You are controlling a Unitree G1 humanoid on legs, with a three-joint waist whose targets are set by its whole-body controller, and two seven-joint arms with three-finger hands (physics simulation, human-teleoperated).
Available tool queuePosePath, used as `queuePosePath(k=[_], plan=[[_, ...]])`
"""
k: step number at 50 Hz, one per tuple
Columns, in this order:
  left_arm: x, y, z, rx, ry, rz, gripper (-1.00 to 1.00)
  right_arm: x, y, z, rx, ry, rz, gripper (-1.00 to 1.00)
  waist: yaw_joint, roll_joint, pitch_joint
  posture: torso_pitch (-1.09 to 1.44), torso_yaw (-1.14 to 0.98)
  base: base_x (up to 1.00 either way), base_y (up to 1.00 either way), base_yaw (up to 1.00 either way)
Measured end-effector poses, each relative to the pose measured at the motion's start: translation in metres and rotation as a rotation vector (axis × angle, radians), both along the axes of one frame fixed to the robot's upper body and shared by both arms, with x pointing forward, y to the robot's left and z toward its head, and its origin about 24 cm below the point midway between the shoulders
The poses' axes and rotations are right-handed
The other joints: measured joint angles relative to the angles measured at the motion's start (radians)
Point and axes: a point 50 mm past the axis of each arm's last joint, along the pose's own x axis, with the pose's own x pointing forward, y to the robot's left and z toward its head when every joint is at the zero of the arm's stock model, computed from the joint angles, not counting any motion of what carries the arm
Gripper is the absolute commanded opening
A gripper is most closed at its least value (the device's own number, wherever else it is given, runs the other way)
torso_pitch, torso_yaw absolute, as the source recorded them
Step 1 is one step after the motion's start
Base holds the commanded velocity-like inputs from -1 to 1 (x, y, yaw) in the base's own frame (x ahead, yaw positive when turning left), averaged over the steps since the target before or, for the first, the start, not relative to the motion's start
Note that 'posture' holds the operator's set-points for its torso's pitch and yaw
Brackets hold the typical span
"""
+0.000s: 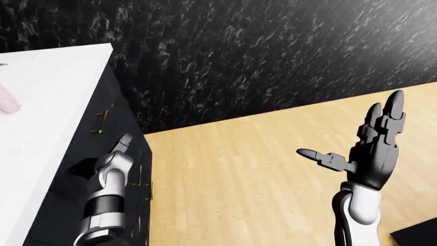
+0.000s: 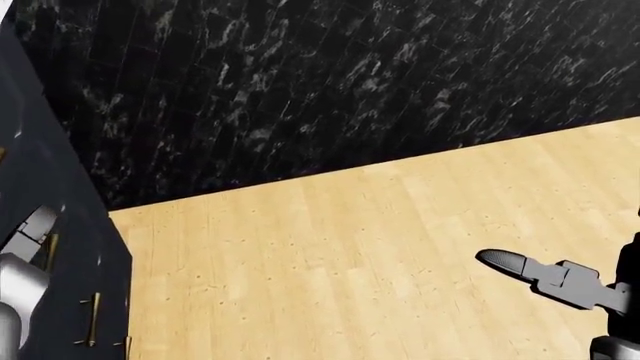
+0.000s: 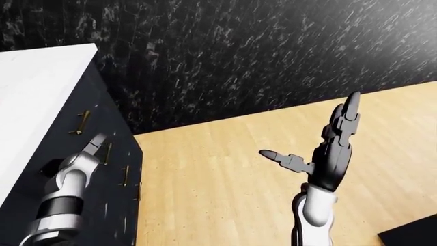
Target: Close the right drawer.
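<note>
Left-eye view, entry one: dark cabinet (image 1: 126, 148) at the scene's left under a white counter (image 1: 47, 102), brass handles (image 1: 102, 121) down its face, wood floor (image 1: 259, 169) to the right, black marble wall (image 1: 273, 51) far. Entry two: my left hand (image 1: 123, 144) lies against the cabinet face near the handles; I cannot tell whether its fingers are spread or curled. Entry three: my right hand (image 1: 372, 146) stands raised over the floor, fingers wide, holding nothing. Entry four: the right drawer itself I cannot pick out as open or closed from these views. Step judged: pushing or just finishing at the cabinet front. Next move calls for a look down at the drawer fronts, then a flat, straight push.
</note>
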Motion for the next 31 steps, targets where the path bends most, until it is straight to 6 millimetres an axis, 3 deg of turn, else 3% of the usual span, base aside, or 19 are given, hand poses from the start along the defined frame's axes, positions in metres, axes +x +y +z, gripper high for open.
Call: queuePosePath(k=[22,31], plan=[[-0.009,0.024,0.002,-0.050,-0.010,0.080,1.00,-0.001,0.000,0.001,-0.001,0.000,-0.001,1.00,-0.017,0.010,0.005,0.00,0.00,0.00,0.00,0.00],[-0.009,0.025,0.003,-0.041,-0.016,0.080,1.00,-0.001,0.000,0.000,-0.001,0.001,0.001,1.00,-0.019,0.008,0.010,0.00,0.00,0.00,0.00,0.00]])
